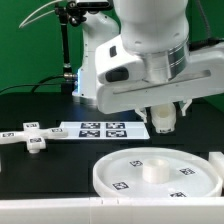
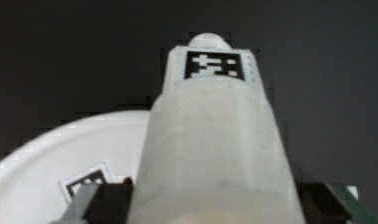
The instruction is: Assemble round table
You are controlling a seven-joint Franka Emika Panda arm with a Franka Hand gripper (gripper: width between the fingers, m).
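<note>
The large rimmed round disc [image 1: 160, 176] lies flat on the black table at the front right of the exterior view; part of its rim also shows in the wrist view [image 2: 61, 155]. My gripper [image 1: 163, 112] hangs above the disc's far edge and is shut on the short cylinder leg [image 1: 163, 120]. In the wrist view the leg [image 2: 212, 140] fills the middle, a square tag on its far end, with my gripper [image 2: 218, 205] clamped on its sides. The cross-shaped base [image 1: 30, 137] lies on the table at the exterior view's left.
The marker board [image 1: 100, 129] lies flat on the table behind the disc, between the base and the gripper. The big white robot body [image 1: 130, 55] stands behind it. A black stand [image 1: 68, 50] rises at the back left.
</note>
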